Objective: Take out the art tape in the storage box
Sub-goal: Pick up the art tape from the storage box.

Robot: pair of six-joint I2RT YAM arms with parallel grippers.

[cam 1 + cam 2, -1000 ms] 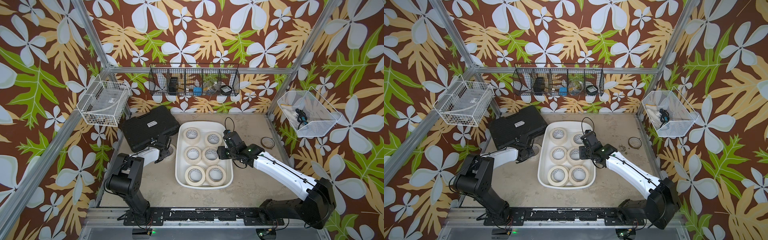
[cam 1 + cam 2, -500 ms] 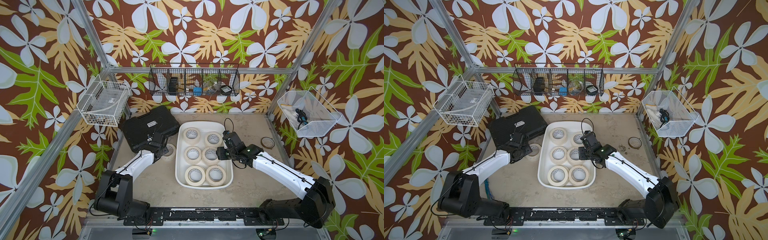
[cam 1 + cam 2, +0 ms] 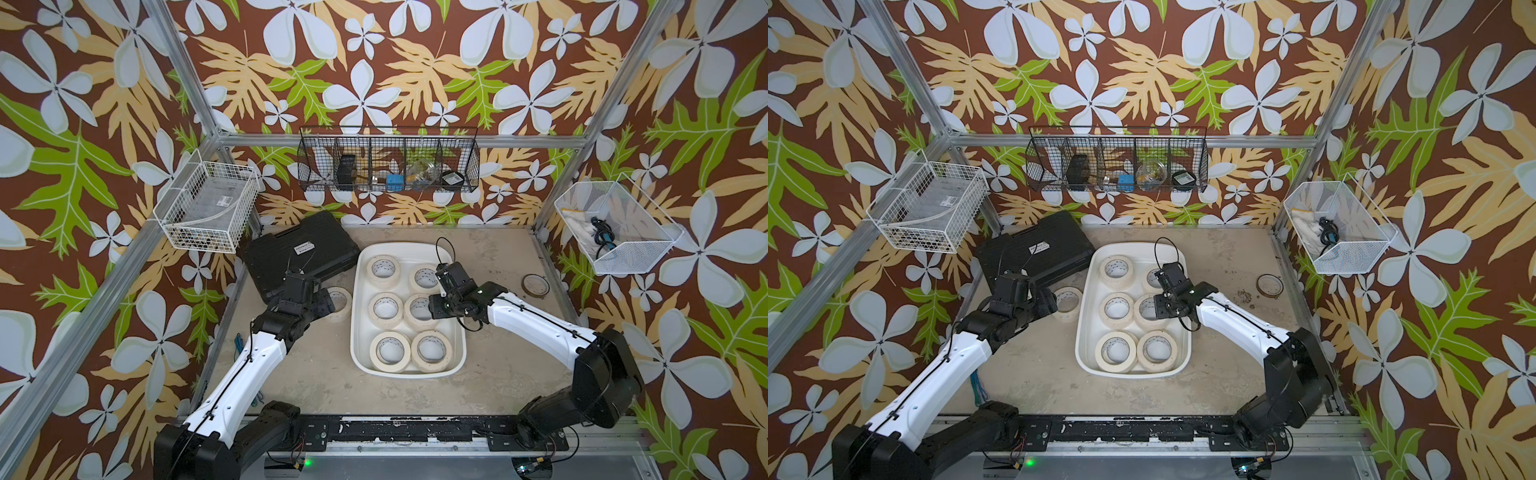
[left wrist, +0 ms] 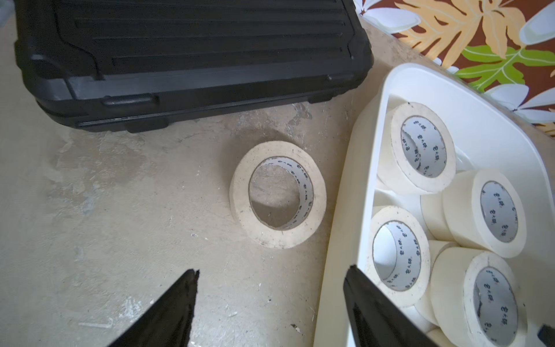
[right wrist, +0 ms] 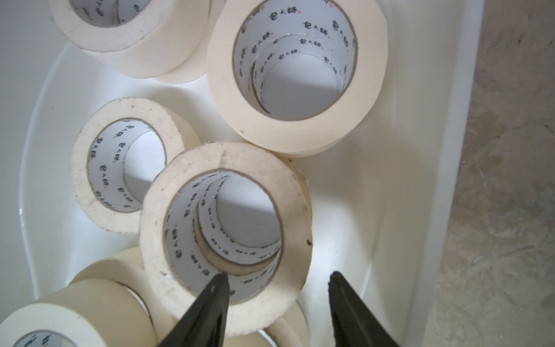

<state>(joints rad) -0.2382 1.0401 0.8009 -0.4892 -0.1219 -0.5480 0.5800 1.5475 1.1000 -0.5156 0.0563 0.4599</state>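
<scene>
One art tape roll (image 4: 239, 195) lay flat on the bench (image 4: 120, 210) just beyond the wide-spread left claw (image 4: 271, 270), left of the storage box (image 5: 420, 150), where the part-spread right claw (image 5: 277, 275) straddled another roll (image 5: 151, 228) by its wall, unpinched.

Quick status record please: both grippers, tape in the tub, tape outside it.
left gripper: open, empty, above the table near the loose roll
right gripper: open, astride the wall of a roll in the tub
tape in tub: six rolls on top, more stacked beneath
tape out: one loose roll, flat on the table between tub and black case
</scene>
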